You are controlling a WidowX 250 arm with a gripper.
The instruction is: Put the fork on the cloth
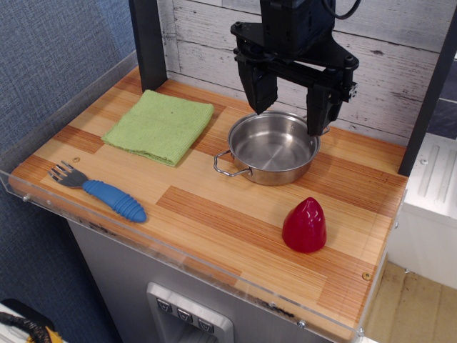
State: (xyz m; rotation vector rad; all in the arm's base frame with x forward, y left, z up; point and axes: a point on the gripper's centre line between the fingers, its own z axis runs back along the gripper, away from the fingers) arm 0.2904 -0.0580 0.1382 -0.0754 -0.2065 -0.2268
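Wooden tabletop (235,214): my pincer (291,118) hangs wide open, empty, over the pot (273,147). Fork (100,191) lies at eight o'clock near the edge; a clumsy grab could knock it off, short of the cloth (160,125).

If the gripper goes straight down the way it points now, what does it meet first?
Probably the steel pot: the open gripper hangs over its back rim, with one finger near the right edge. Depth is unclear, so it may meet the rim or the pot's inside.
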